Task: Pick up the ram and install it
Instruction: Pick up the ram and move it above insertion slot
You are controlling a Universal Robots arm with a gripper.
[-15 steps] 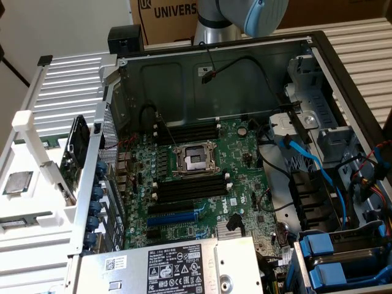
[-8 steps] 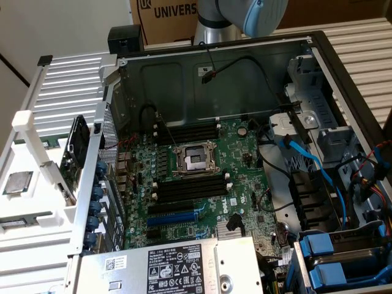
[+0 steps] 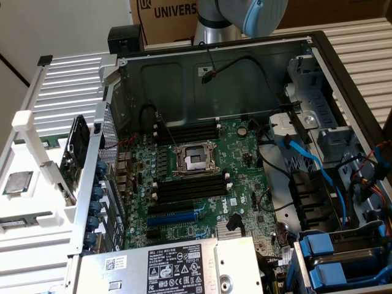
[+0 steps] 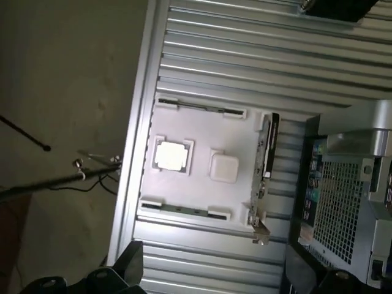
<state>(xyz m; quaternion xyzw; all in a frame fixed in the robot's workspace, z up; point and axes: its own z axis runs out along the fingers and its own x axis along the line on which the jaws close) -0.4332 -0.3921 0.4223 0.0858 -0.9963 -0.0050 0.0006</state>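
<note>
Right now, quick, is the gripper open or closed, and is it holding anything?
Gripper: open, jaws wide apart, holding nothing.

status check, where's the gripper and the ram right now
Gripper open, empty, hovering over the white tray. Ram along the tray's edge, untouched. Chip and black card share the tray; nothing covers the ram.

My arm (image 3: 211, 27) is a smooth silver-grey tube, and the joint (image 3: 260, 13) on it wears a rounded pale blue cap. My claw (image 4: 214, 263) is matte black all over: two chunky, angular fingers (image 4: 128, 266) with flat faces and rounded knuckles at their base.
</note>
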